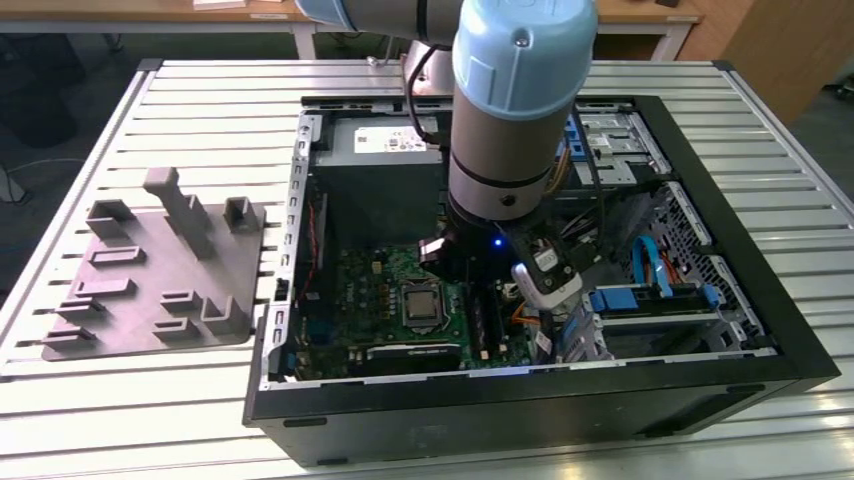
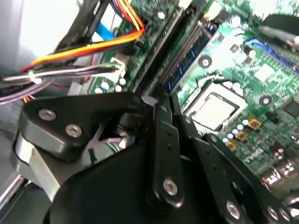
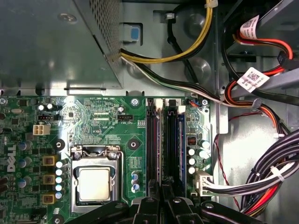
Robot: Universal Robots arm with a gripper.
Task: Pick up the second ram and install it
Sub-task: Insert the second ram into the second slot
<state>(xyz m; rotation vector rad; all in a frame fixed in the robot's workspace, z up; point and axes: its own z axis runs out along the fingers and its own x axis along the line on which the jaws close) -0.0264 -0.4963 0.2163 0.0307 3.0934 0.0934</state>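
The open computer case [image 1: 534,380] fills the centre and right of the exterior view, on the slatted table [image 1: 80,400]. The holder tray [image 1: 160,280] lies at middle left, just beside the case. Inside, the motherboard [image 1: 360,290] sits lower centre, its CPU socket [image 1: 422,305] in the middle. The robot arm [image 1: 514,110] comes down from top centre into the case, right of the socket.

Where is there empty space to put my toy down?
The slatted table is bare in front of the grey holder tray, and also along the exterior view's right of the computer case. Inside the case it is crowded: the arm, the green board and cables.
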